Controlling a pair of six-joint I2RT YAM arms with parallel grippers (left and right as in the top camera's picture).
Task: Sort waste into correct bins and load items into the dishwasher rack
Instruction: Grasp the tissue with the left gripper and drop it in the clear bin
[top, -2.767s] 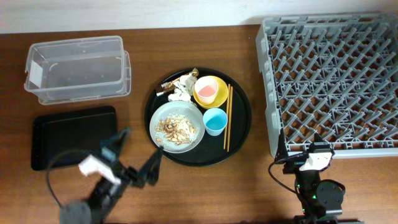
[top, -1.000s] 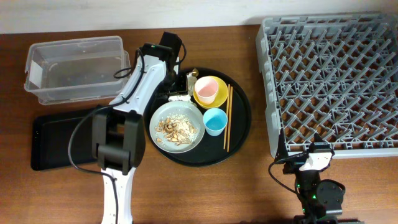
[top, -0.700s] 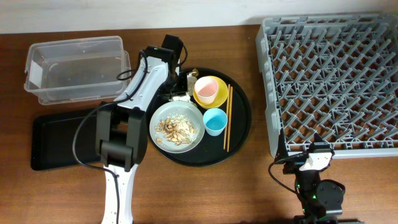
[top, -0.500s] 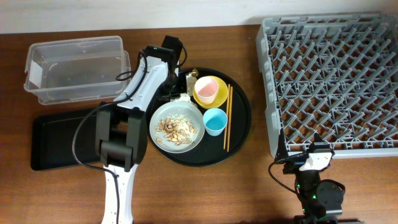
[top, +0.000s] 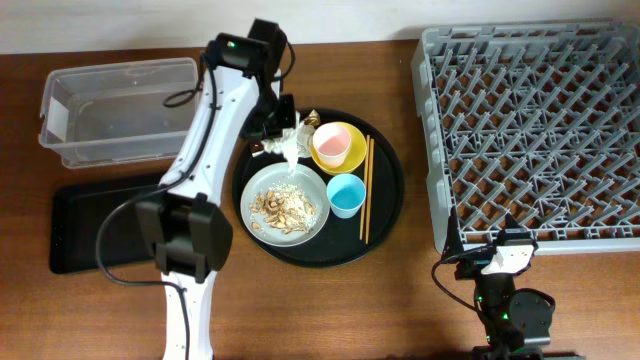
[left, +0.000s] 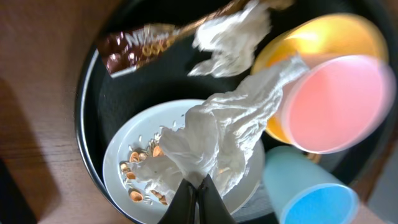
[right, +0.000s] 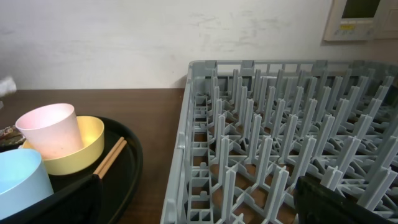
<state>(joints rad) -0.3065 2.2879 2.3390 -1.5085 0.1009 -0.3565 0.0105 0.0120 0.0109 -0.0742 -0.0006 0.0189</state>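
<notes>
My left gripper (left: 198, 188) is shut on a crumpled white tissue (left: 219, 127) that hangs above the pale grey plate (left: 118, 149) of food scraps (left: 138, 167). From overhead, the left gripper (top: 286, 140) is over the round tray's far left part. A second tissue (left: 233, 34) and the brown wrapper (left: 140, 45) lie on the tray. The pink cup (top: 332, 147) sits in the yellow bowl (top: 356, 140), with the blue cup (top: 346, 195) and chopsticks (top: 366, 190) beside them. My right gripper (right: 199, 208) stands open at the dishwasher rack's (top: 540, 130) near left corner, holding nothing.
The dishes sit on a round black tray (top: 385, 225). A clear tub (top: 120, 110) stands at the back left, with a shallow black tray (top: 100, 225) in front of it. The left arm stretches from the near edge across the table to the round tray.
My left gripper has shut on the tissue and lifted it off the round tray, and the arm is lower than at first. The right arm has not moved.
</notes>
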